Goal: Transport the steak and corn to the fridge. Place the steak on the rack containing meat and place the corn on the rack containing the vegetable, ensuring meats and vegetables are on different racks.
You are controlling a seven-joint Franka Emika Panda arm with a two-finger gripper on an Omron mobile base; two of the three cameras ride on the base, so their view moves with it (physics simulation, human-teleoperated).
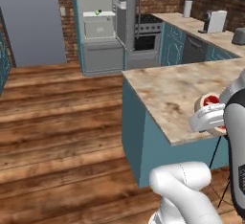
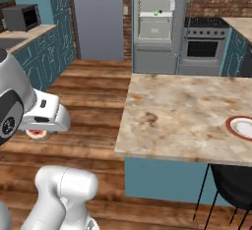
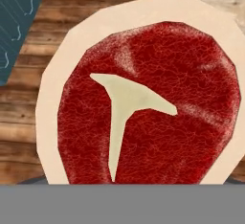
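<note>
Right up against our hand camera sits the steak [image 3: 148,98], red with a pale rim, apparently held off the counter [image 1: 177,94] though we can't tell the claw's state; flat and probably floppy-slick, best pinched by its edge.

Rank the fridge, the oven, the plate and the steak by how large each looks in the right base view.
1. Fridge, clearly largest.
2. Oven.
3. Plate at the counter's right edge, cut off by the frame.
4. Steak, mostly hidden under the hand; it sits nearer the camera, so ranking it against the plate is unsure.
</note>
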